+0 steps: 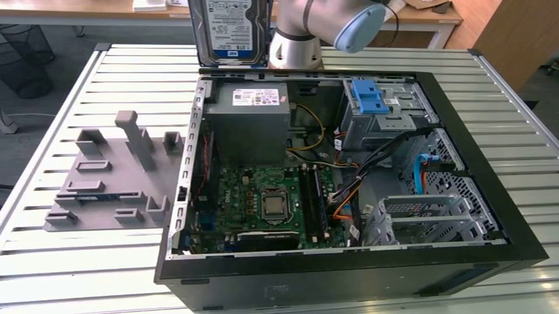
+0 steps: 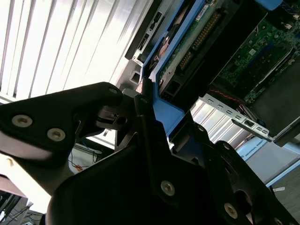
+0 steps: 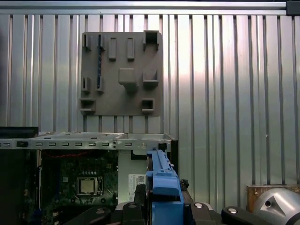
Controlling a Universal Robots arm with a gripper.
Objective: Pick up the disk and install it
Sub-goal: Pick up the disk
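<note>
From where I stand, the exterior view has the flat silver metal hard disk with its blue-and-white label [image 1: 225, 29] hanging upright beside the grey robot arm [image 1: 323, 26]. It is above the far rim of the open black computer case [image 1: 489, 216], clear of the bays. All of this sits on a slatted white metal table [image 1: 52, 261], with a grey moulded fixture plate [image 1: 105, 176] alongside and wooden desks [image 1: 105, 10] behind. In the first wrist view the black gripper [image 3: 161, 201] is clamped on the drive's bright blue plastic carrier frame [image 3: 161, 180]. The second wrist view shows a bare green circuit board [image 2: 187, 47] underneath. I'd reckon the disk is dense, rigid, smooth-sided and shock-sensitive, best gripped across the frame edges.
</note>
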